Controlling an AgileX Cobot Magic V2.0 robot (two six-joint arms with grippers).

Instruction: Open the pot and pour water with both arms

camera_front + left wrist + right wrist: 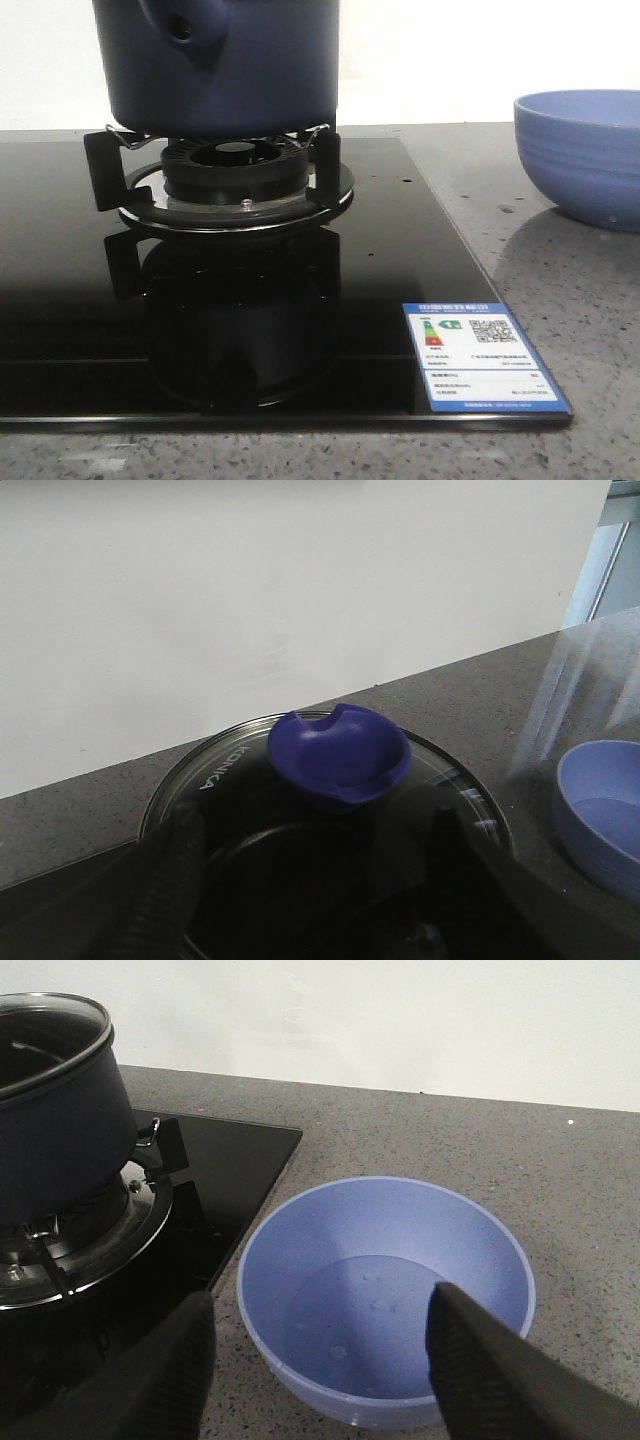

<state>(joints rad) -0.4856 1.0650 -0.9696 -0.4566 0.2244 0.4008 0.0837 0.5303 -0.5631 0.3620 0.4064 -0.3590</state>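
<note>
We open at the near edge of the hob, where a blue and white energy sticker sits on the black glass at its near right corner. It carries a coloured rating scale and a QR code; the small print is too fine for us to read.

Further back, the pot stands on the burner, left of centre, its handle socket facing us. Right of the hob, on the grey counter, sits the bowl.

Now our own arms. Our left gripper hovers right above the pot's glass lid, its dark fingers spread wide either side of the blue knob and closing on nothing. The word KONKA is printed on the glass beside the knob. Our right gripper hangs over the bowl, fingers parted and empty too. The bowl seems to hold a little water, though we can't be sure.

So we judge we're at the very first step: the lid is on and nothing is gripped. The next move calls for the left gripper to drop onto the knob, centred, close firmly and lift straight up, so the lid clears the rim without dragging the pot. The right gripper will then need to grip the bowl and pour its water into the pot.
</note>
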